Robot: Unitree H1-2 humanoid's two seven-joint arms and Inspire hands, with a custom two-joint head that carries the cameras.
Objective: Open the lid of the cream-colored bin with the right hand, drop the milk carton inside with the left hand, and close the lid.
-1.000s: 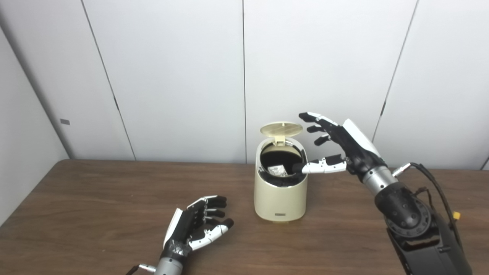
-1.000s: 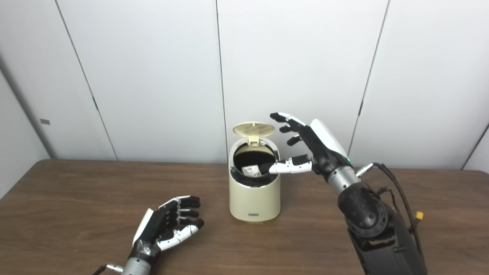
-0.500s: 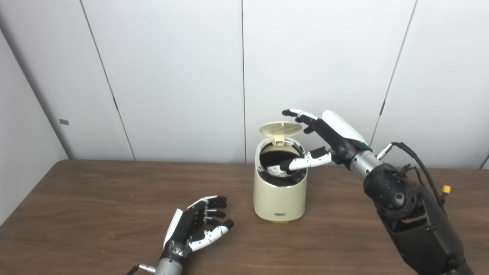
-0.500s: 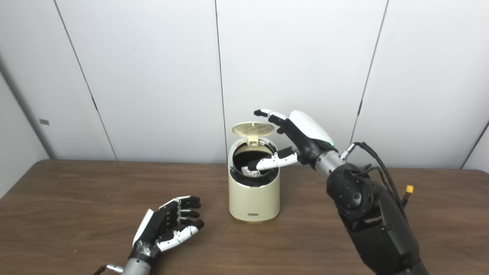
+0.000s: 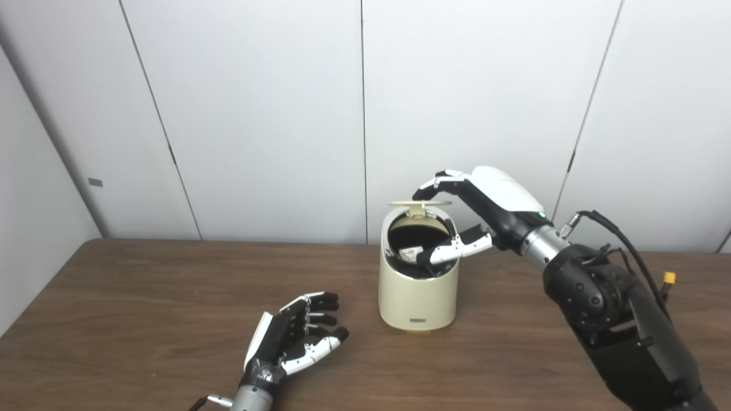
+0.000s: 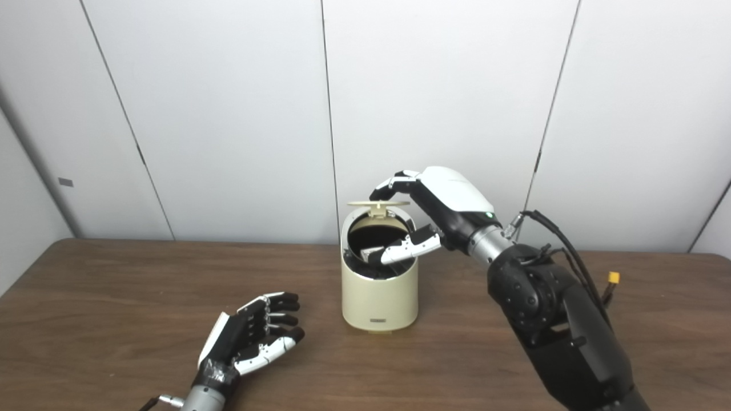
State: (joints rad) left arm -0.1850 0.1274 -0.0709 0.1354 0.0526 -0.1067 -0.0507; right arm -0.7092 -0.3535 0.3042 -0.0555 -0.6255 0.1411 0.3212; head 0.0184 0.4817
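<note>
- The right arm (image 5: 617, 308) reaches up and in from the lower right, its forearm slanting toward the cream-colored bin (image 5: 418, 285) at the middle of the brown table (image 5: 143, 297).
- The right hand (image 5: 485, 205) arches over the bin's open mouth, palm down, holding nothing.
- Its fingers (image 5: 435, 184) curl down onto the far edge of the lid (image 5: 420, 202), which lies almost flat above its hinge at the back rim.
- Its thumb (image 5: 454, 250) stretches apart from the fingers, across the front of the opening, with its tip near the rim; whether it touches cannot be told.
- The milk carton (image 5: 410, 252) lies inside the bin, a pale corner showing against the dark interior.
- The left hand (image 5: 294, 337) rests low over the table, well left of the bin, palm turned inward, fingers loosely bent and apart, empty.
</note>
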